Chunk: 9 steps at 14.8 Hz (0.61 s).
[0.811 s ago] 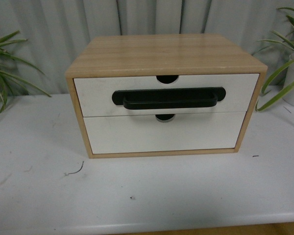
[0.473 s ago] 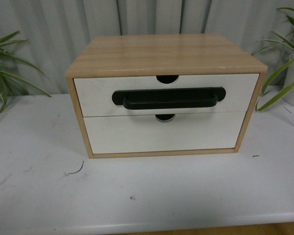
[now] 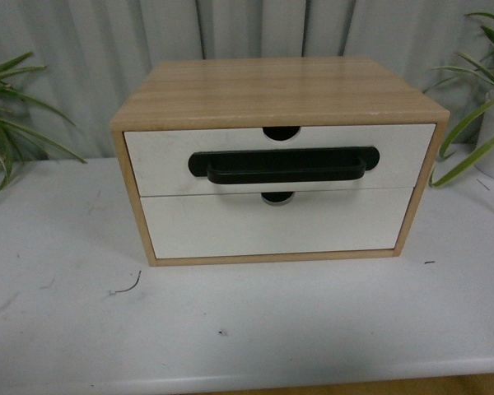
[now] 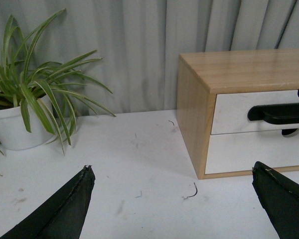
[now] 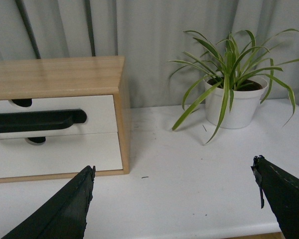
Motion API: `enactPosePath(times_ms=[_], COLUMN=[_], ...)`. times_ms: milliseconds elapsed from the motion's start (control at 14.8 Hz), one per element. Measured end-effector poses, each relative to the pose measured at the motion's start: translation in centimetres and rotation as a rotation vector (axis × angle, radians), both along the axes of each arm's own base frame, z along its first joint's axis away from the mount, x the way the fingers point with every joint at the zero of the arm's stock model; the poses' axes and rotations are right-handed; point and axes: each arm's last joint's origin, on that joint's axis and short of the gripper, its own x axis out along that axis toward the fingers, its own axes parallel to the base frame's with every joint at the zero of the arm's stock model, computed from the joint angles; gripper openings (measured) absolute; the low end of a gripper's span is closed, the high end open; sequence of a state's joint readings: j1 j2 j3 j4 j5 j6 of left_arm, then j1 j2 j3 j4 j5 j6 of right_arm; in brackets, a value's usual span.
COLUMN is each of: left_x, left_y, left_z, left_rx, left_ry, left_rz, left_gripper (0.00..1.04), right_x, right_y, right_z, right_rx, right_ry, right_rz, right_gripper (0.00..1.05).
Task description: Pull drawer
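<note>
Left hand (image 4: pixel 172 168): fingers spread wide, gripping nothing, held above the desk (image 3: pixel 247 329) short of the cabinet (image 3: pixel 272 90) and off its left corner. Right hand (image 5: pixel 174 164): likewise spread and gripping nothing, short of the cabinet's right corner. Neither hand touches the cabinet.

The drawer (image 3: pixel 160 160) is the upper of 2 in the wooden cabinet, its white front level with the frame. Its black bar handle (image 3: pixel 284 167) runs across the middle, with the half-round notch (image 3: pixel 280 131) above it. 1 potted plant (image 4: pixel 20 99) stands left of the cabinet and 1 (image 5: pixel 229 94) right of it.
</note>
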<state>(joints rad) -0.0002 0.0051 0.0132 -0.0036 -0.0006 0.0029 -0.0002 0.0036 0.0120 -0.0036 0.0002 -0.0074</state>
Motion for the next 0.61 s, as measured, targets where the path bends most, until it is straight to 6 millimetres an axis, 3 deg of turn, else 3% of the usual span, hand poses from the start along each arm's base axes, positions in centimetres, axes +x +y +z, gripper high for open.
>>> enactPosePath(times_ms=[608], left_x=[0.0], left_y=[0.0], left_z=[0.0], left_rx=[0.0], left_ry=[0.0], left_rz=[0.0], left_gripper=[0.98], right_x=[0.0], right_y=[0.0], right_z=[0.0], right_rx=[0.0], right_ry=[0.0], right_rz=[0.0], right_gripper=[0.98])
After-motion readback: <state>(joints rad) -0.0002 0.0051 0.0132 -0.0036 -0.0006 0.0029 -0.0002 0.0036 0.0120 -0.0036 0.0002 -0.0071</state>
